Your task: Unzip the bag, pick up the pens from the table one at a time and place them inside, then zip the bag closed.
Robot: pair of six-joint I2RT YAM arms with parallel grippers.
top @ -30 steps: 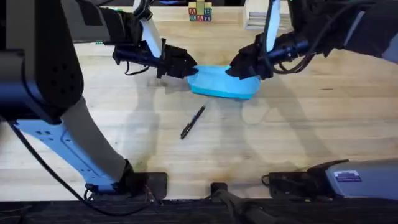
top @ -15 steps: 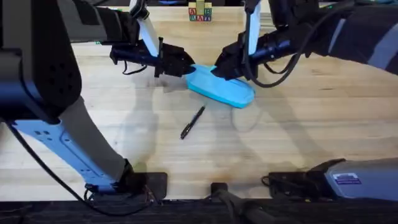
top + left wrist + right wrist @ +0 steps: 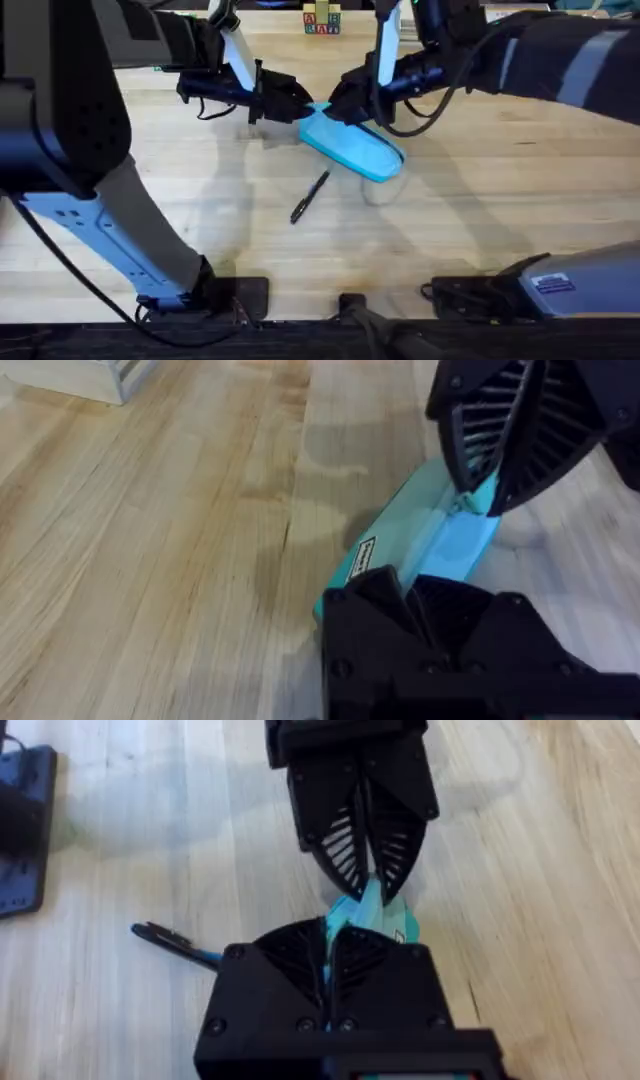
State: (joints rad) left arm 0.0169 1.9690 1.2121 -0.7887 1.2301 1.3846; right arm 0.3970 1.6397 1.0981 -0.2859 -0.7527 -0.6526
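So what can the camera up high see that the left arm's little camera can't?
Only the overhead view shows the black pen lying on the table in front of the bag, the coloured blocks at the far edge, and both arms reaching in. Only the left wrist view shows a small label on the bag's side. Both show the light-blue bag with the left gripper and the right gripper close together at one end of it.
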